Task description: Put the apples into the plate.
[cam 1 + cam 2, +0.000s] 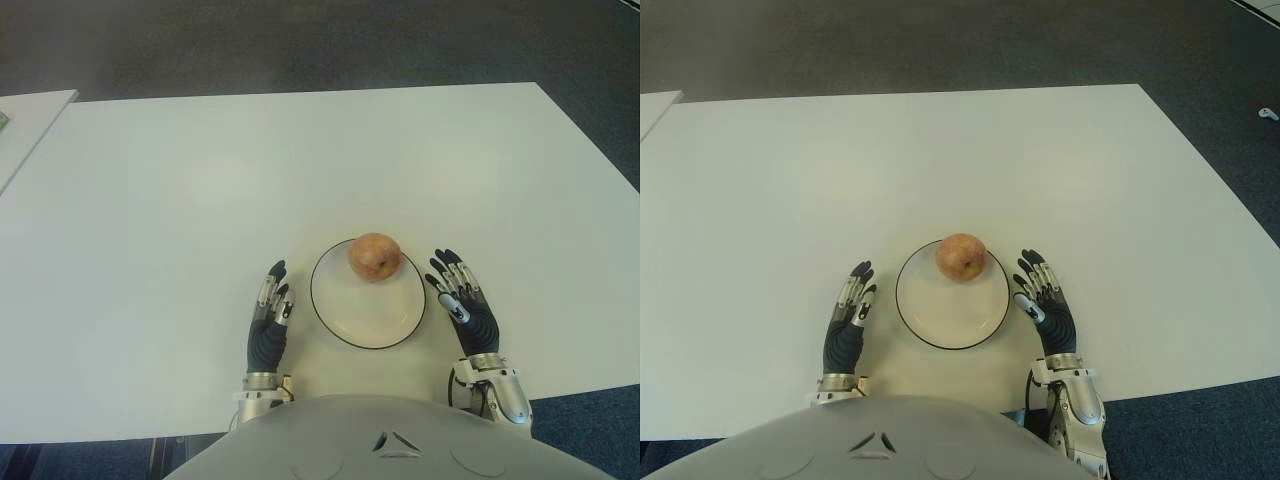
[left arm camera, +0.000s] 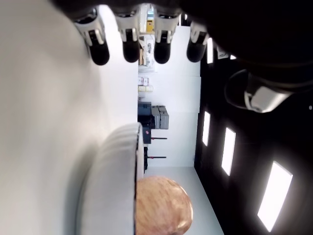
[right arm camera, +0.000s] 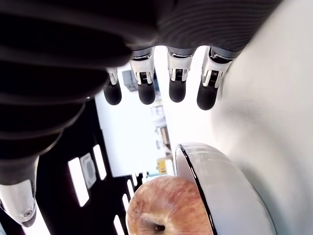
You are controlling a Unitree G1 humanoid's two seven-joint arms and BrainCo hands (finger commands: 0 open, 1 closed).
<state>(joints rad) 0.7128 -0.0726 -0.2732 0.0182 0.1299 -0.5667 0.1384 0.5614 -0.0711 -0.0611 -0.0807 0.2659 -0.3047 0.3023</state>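
One reddish-yellow apple (image 1: 375, 257) lies at the far edge of a white plate (image 1: 367, 317) with a thin dark rim, on the white table near its front edge. My left hand (image 1: 271, 300) is held on edge just left of the plate, its fingers (image 2: 131, 46) stretched out and holding nothing. On the plate's right side my right hand (image 1: 455, 290) shows the same way, fingers (image 3: 178, 81) straight and empty. Both wrist views show the apple (image 3: 166, 208) sitting on the plate's rim (image 2: 115, 186), apart from either hand.
The white table (image 1: 200, 200) stretches wide behind and to both sides of the plate. A second light table corner (image 1: 25, 115) shows at the far left. Dark carpet (image 1: 300, 40) lies beyond the table's far edge.
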